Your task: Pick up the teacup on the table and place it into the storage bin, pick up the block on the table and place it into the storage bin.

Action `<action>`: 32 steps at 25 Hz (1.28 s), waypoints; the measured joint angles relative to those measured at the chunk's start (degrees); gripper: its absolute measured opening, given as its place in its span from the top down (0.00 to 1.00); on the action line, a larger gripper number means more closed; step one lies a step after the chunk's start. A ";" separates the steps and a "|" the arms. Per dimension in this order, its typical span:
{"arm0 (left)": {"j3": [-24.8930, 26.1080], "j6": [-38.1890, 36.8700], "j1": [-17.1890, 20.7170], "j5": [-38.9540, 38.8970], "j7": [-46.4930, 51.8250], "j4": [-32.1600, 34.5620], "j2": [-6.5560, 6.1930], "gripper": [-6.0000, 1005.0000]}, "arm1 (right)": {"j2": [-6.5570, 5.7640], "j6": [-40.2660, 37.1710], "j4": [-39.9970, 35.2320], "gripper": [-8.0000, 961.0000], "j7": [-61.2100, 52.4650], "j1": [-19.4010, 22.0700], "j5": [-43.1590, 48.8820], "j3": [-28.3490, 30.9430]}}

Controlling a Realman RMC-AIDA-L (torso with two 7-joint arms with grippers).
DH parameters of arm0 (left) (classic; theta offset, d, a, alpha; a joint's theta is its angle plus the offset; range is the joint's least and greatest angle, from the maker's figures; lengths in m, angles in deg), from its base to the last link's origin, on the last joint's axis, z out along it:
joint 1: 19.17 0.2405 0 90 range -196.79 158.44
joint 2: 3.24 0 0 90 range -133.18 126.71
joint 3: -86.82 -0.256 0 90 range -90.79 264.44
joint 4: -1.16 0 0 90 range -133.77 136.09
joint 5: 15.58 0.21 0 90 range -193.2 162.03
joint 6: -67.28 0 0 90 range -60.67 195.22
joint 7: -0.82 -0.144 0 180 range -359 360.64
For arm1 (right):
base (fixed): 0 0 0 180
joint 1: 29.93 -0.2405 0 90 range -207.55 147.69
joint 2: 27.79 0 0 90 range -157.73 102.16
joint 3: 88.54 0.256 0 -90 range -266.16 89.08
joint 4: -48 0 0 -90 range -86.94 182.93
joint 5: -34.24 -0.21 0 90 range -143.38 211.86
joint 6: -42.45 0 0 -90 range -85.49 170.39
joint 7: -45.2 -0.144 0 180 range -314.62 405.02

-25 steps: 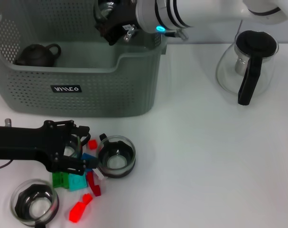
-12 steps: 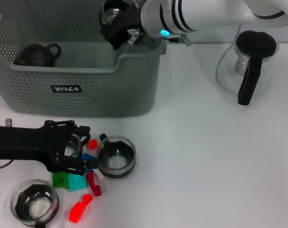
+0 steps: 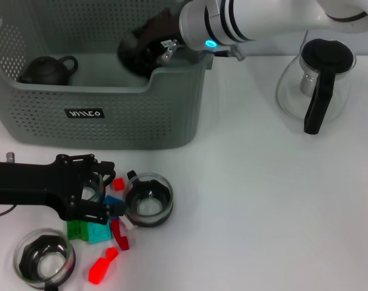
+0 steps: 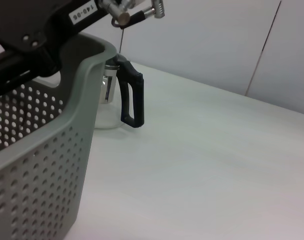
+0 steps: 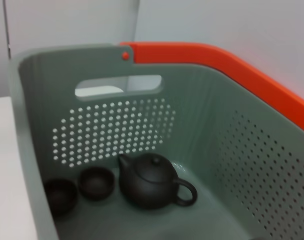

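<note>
The right pincer (image 3: 141, 51) is inside the storage bin (image 3: 111, 121), at its right end just behind the near wall; it shows as a dark blur, so whether its fingers are apart, together or clamped on a cup cannot be told. The left pincer (image 3: 102, 197) hovers above the worktop (image 3: 262, 200) in front of the bin, its fingers apart above a small glass cup and the heap of blocks (image 3: 102, 233).

The bin is grey plastic, perforated with rows of small holes, with a black logo label (image 3: 84, 113) on its near wall and, in the right wrist view, an orange strip (image 5: 217, 62) along one rim. Its long axis runs left to right across the worktop. Inside, a dark teapot (image 5: 154, 182) stands upright with two small dark cups (image 5: 96, 182) just beside it.

In front of the bin, a glass teacup (image 3: 148, 200) with a dark insert stands upright a little below the left pincer's fingertips, touching the blocks. These are red, green, cyan and blue pieces scattered close together; which way each one lies is hard to tell. A second glass cup (image 3: 44, 257) stands farther from the bin, at the near left edge. Well to the right of the bin stands a glass pitcher (image 3: 314, 79) with a black lid and handle, the handle pointing toward the near edge.
</note>
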 joint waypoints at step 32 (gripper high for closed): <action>0.15 -1.56 1.48 0.70 -0.58 0.95 -0.66 0.07 | -0.75 -52.14 -52.06 0.20 -1.27 32.43 10.56 1.16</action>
